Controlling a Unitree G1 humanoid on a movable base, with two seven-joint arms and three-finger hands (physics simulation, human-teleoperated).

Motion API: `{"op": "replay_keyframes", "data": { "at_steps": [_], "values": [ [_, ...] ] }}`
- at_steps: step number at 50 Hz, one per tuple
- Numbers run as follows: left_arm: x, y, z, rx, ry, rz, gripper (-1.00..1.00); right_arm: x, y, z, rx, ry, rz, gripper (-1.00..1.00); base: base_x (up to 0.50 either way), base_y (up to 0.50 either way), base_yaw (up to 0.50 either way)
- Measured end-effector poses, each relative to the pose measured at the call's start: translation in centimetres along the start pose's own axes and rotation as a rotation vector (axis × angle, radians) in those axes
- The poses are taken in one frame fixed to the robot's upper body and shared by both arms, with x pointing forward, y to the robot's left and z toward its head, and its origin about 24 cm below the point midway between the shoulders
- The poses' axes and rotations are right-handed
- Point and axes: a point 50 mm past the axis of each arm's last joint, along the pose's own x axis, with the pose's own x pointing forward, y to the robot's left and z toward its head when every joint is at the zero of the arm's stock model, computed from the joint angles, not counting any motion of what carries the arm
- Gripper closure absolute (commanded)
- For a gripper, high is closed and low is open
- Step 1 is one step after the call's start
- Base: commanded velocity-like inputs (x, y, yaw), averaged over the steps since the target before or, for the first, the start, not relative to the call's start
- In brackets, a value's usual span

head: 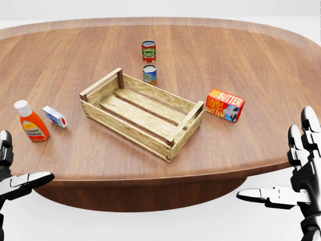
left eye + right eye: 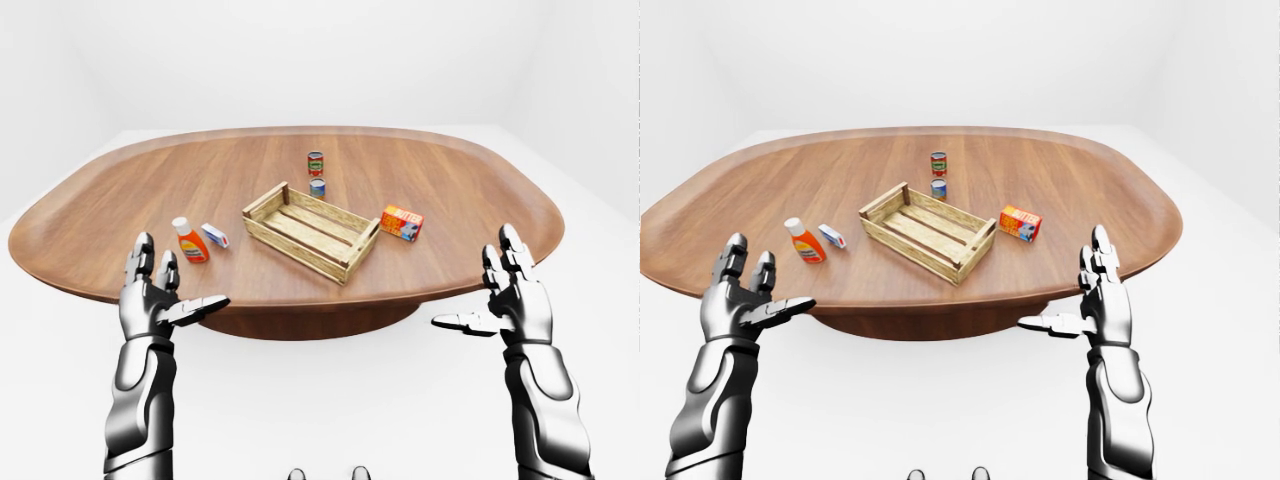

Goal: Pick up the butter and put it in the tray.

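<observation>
**White room, oval tabletop, six things laid out**

White walls and floor surround a large oval brown wooden tabletop (image 2: 120, 200) on a dark pedestal. Counted on it: one slatted pale wooden tray (image 1: 142, 113) at the centre of the head view, one orange-and-red butter box (image 1: 225, 105) lying just right of the tray and apart from it, two small cans, a red-labelled can (image 1: 148, 51) above a blue-labelled can (image 1: 149, 75), near the tray's upper edge, one orange ketchup bottle with a white cap (image 1: 30, 121) at the left, and one small white-and-blue packet (image 1: 54, 116) beside it.

Only the eye views show both silver forearms and the whole tabletop rim. The left robot hand (image 2: 155, 297) and right robot hand (image 2: 510, 297) are released, fingers spread, below the tabletop's lower edge, holding nothing.
</observation>
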Motion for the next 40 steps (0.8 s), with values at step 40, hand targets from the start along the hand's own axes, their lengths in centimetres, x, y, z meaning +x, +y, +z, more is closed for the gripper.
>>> {"op": "replay_keyframes", "data": {
  "at_steps": [40],
  "values": [
    [0.01,-0.23,-0.45,-0.008,0.015,-0.005,-1.00,0.05,-0.07,-0.13,-0.034,0.011,0.000,-1.00,0.00,-0.28,0.00]
  ]
}}
